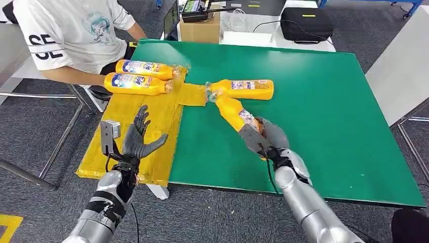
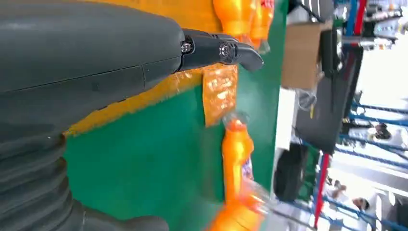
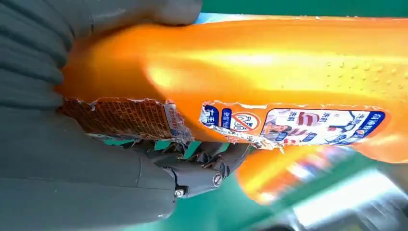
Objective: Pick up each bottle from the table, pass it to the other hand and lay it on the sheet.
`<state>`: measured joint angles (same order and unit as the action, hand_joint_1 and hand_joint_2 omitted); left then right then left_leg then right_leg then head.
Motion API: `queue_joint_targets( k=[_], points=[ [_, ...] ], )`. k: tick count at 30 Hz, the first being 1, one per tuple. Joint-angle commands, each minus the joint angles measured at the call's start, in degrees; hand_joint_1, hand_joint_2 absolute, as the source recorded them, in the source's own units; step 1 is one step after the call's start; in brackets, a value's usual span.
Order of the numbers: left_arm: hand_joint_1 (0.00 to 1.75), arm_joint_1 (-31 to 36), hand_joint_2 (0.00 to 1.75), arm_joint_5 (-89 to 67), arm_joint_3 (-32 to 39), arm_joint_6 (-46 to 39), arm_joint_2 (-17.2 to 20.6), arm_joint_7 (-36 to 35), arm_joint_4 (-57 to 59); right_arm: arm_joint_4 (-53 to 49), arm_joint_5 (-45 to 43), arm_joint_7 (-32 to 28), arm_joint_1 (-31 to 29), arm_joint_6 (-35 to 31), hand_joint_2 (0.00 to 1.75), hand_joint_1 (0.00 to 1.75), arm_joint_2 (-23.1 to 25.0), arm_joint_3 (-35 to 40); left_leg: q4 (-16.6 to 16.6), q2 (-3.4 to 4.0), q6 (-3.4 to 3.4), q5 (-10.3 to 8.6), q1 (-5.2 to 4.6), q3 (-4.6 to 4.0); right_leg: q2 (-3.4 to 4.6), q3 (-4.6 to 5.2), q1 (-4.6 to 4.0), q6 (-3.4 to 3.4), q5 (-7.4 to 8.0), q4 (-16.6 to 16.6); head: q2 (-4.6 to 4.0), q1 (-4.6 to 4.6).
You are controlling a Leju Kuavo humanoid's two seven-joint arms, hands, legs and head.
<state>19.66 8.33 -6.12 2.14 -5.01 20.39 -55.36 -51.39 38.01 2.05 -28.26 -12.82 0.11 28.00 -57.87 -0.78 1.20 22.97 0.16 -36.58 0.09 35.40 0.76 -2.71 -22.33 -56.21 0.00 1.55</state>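
Observation:
My right hand (image 1: 266, 136) grips the base of an orange bottle (image 1: 234, 113) over the green table (image 1: 324, 126); its clear cap end points toward the sheet. The same bottle (image 3: 269, 72) fills the right wrist view, torn label showing, my fingers (image 3: 197, 171) wrapped under it. A second orange bottle (image 1: 242, 89) lies on the table just behind it, also seen as the orange bottle (image 2: 236, 154). Two more bottles (image 1: 135, 76) lie on the yellow sheet (image 1: 146, 131). My left hand (image 1: 140, 139) is raised over the sheet, fingers spread, holding nothing.
A person in a white shirt (image 1: 71, 30) sits at the sheet's far left end, an arm close to the two laid bottles. A cardboard box (image 1: 200, 28) and a black bag (image 1: 306, 23) stand beyond the table's far edge.

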Motion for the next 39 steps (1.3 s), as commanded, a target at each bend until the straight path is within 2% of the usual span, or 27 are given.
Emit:
queue_joint_targets(
  k=[1, 3, 4, 7, 16, 24, 29, 39],
  points=[
    [0.0, 4.8, 1.75, -0.8, -4.2, -0.6, -0.8, -0.5, 4.1, -8.4, -1.1, -6.0, 5.3, -7.4, 1.75, 1.75, 6.3, 0.9, 0.0, 0.02, -0.05, 0.11, 0.02, 0.13, -0.01, -0.14, -0.03, 0.09, -0.12, 0.0, 0.0, -0.02],
    [0.0, 5.5, 1.75, -0.3, -4.9, -0.3, -1.2, -0.8, 4.6, -8.0, -1.4, -7.3, 5.5, -8.6, 1.75, 1.75, 7.2, 1.5, -0.1, 0.1, -0.1, 0.34, 0.05, 0.48, 0.0, -0.48, -0.08, 0.19, -0.33, -0.1, 0.0, -0.02],
    [0.0, 6.3, 1.75, 0.3, -5.9, 0.3, -1.2, -1.1, 5.1, -7.9, -1.6, -9.8, 5.5, -10.6, 1.75, 1.75, 7.4, 2.6, 0.0, 0.03, -0.04, 0.1, 0.04, 0.11, -0.07, -0.15, -0.04, 0.09, -0.12, 0.0, 0.0, 0.02],
    [0.0, 8.1, 1.75, 3.6, -8.4, 4.1, -1.7, -2.3, 5.6, -6.9, -2.1, -14.7, 4.2, -11.0, 1.75, 1.75, 6.9, 6.4, -0.1, -0.02, -0.08, 0.18, 0.02, 0.19, -0.09, -0.24, -0.02, 0.14, -0.21, -0.1, -0.02, -0.07],
    [0.0, 9.0, 1.75, 11.0, -13.9, 11.9, -0.6, -5.6, 4.2, -2.2, -2.6, -20.0, 1.4, -11.7, 1.75, 1.75, 6.6, 10.8, 0.0, 0.06, -0.05, 0.08, -0.03, 0.09, 0.01, -0.11, 0.02, 0.07, -0.07, 0.0, 0.0, -0.02],
    [0.0, 8.3, 1.75, 13.8, -15.7, 13.0, -0.2, -6.7, 1.1, -1.2, 0.0, -19.6, 0.0, -9.3, 1.75, 1.75, 6.1, 15.0, 0.0, 0.16, -0.06, 0.17, 0.0, 0.19, 0.08, -0.2, -0.01, 0.11, -0.13, 0.0, 0.0, -0.02],
    [0.0, 8.4, 1.75, 14.5, -15.9, 12.3, -0.4, -7.2, 0.3, 0.7, 4.0, -16.6, -1.5, -7.8, 1.75, 1.75, 6.5, 18.4, 0.0, 0.09, -0.05, 0.09, -0.01, 0.07, 0.04, -0.09, 0.01, 0.08, -0.07, 0.0, 0.0, -0.02],
    [0.0, 6.5, 1.75, 21.2, -13.5, 15.5, 0.3, -9.2, -2.4, 3.3, 5.6, -14.7, -2.6, -5.4, 1.75, 1.75, 6.6, 20.8, 0.0, 0.19, -0.07, 0.18, 0.01, 0.24, 0.09, -0.25, -0.03, 0.11, -0.14, 0.0, -0.02, -0.02]
  ],
)
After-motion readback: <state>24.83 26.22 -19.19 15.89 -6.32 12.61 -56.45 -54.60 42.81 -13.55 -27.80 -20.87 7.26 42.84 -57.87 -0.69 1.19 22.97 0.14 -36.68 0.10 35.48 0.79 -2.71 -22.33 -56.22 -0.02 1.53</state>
